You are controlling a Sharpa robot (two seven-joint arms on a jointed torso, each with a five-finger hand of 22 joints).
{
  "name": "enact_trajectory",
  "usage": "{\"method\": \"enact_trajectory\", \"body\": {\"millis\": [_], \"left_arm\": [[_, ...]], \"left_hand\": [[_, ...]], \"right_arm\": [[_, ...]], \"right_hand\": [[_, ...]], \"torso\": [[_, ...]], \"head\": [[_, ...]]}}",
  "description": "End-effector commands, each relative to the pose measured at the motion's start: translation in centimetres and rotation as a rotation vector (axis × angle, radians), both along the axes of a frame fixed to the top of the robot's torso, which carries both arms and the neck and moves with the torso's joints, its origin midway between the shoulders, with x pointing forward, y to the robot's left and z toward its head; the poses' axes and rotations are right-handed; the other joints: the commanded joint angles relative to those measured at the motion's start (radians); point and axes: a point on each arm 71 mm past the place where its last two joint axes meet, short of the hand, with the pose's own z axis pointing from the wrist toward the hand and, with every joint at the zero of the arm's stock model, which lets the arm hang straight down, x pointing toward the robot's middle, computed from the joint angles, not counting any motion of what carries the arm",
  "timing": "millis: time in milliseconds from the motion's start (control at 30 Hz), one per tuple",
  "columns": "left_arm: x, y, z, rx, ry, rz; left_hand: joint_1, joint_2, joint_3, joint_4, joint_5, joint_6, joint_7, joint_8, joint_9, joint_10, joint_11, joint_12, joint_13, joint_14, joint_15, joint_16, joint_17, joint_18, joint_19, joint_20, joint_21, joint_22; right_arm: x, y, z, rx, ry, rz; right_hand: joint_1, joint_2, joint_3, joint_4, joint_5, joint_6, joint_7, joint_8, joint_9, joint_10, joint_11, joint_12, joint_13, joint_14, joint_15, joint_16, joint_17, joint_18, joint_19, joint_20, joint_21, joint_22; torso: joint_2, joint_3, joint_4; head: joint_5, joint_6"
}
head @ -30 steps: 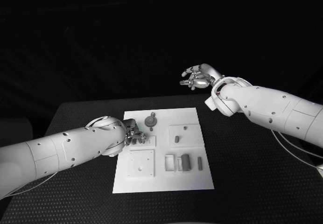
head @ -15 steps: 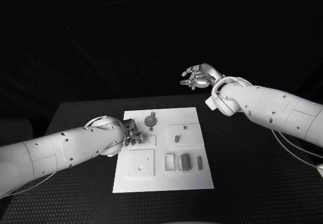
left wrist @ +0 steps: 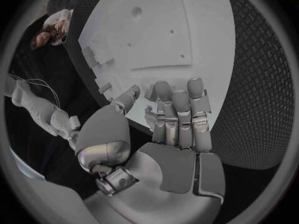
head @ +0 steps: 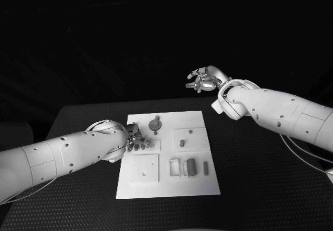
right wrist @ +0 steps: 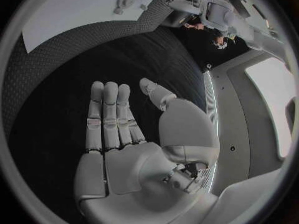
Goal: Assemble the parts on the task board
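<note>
The white task board lies in the middle of the black table. On it are a round grey part at the far end, a small peg, a square plate and grey blocks toward the near end. My left hand hovers at the board's left edge, beside a small recess. In the left wrist view this hand has its fingers stretched side by side over the board, and nothing shows in them. My right hand is raised high beyond the table's far edge, with its fingers half curled and empty.
The black table has bare dotted surface to the right and left of the board. My right forearm crosses above the table's far right corner. The right wrist view shows the board far below.
My left hand has crept slightly left and nearer along the board's left edge. The right arm and the parts have stayed still.
</note>
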Motion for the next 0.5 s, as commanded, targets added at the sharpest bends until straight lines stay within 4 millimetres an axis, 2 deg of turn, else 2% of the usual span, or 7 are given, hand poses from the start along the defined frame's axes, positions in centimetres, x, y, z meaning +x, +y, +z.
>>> {"method": "enact_trajectory", "body": {"millis": [33, 333, 500], "left_arm": [[0.0, 0.2, -0.1, -0.004, -0.006, 0.010], [0.0, 0.5, 0.1, -0.041, 0.002, 0.028], [0.6, 0.6, 1.1, -0.074, -0.026, 0.050]], "left_hand": [[-0.005, -0.012, 0.001, 0.010, -0.004, -0.018, 0.010, -0.005, 0.002, -0.008, 0.003, 0.003, 0.000, -0.006, 0.000, 0.005, -0.001, 0.000, -0.006, -0.002, -0.006, 0.020], [-0.005, -0.016, 0.000, 0.014, -0.004, -0.021, 0.010, -0.005, 0.004, -0.009, 0.003, 0.003, 0.001, -0.007, 0.000, 0.006, -0.002, 0.001, -0.006, -0.002, -0.006, 0.020], [-0.006, -0.014, -0.001, 0.018, -0.004, -0.023, 0.011, -0.005, 0.005, -0.012, 0.004, 0.003, 0.001, -0.009, 0.000, 0.006, -0.002, 0.001, -0.007, -0.001, -0.007, 0.020]], "right_arm": [[-0.1, 0.2, 0.0, 0.000, 0.000, 0.017], [-0.1, 0.1, -0.1, 0.000, 0.002, 0.016], [-0.1, 0.1, -0.2, 0.000, 0.002, 0.014]], "right_hand": [[-0.003, 0.006, -0.003, 0.003, -0.004, 0.048, 0.042, 0.005, -0.002, -0.103, 0.037, 0.007, -0.002, 0.008, 0.001, -0.004, 0.002, 0.013, 0.007, -0.003, -0.004, 0.001], [-0.003, 0.006, -0.003, 0.003, -0.004, 0.047, 0.042, 0.005, -0.002, -0.104, 0.037, 0.007, -0.003, 0.008, 0.001, -0.005, 0.003, 0.013, 0.007, -0.003, -0.005, 0.002], [-0.003, 0.006, -0.003, 0.003, -0.004, 0.047, 0.042, 0.005, -0.002, -0.104, 0.037, 0.008, -0.003, 0.009, 0.001, -0.005, 0.003, 0.013, 0.007, -0.003, -0.005, 0.002]], "torso": [[0.000, 0.0000, 0.0001], [0.000, 0.0006, 0.0004], [0.000, 0.0002, 0.0003]], "head": [[0.000, -0.001], [0.000, 0.001], [0.000, 0.002]]}}
